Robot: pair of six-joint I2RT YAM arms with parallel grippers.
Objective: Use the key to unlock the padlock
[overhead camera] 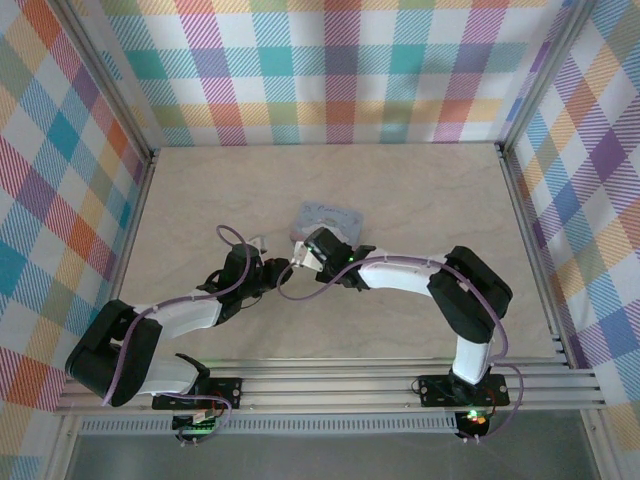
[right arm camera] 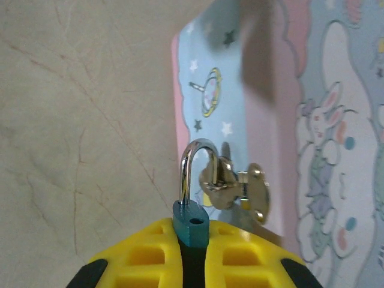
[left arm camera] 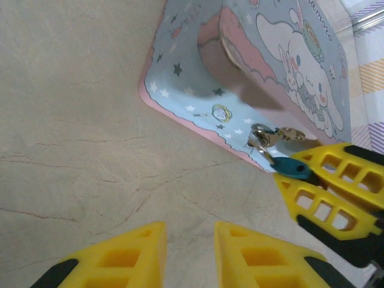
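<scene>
right wrist view: the padlock [right arm camera: 192, 225] is clamped by its teal body between the clenched yellow fingers of the right gripper [right arm camera: 192, 239]. its silver shackle [right arm camera: 191, 157] stands upward and is hooked through the hasp [right arm camera: 237, 189] on the side of the tin box [right arm camera: 336, 120]. the step in hand is judged to be working the opened lock free of the hasp. the body is to be moved gently and not twisted, so that the shackle is not levered against the hasp and the tin box is not dragged across the table [right arm camera: 78, 120]. a small round opening is seen on the exposed face of the body; whether it is the keyway cannot be told. the key is to be brought in along the keyway axis, seated fully, and only then turned; the key itself is too small to be made out. left wrist view supplies what the right wrist view lacks: the left gripper [left arm camera: 189, 233] is seen with its jaws parted, bare table between them and nothing evident in their grasp, near the right gripper's fingers and the corner of the tin box. top external view adds the layout: both arms are converged in front of the tin box near the table centre, where the lock is too small to be resolved.
</scene>
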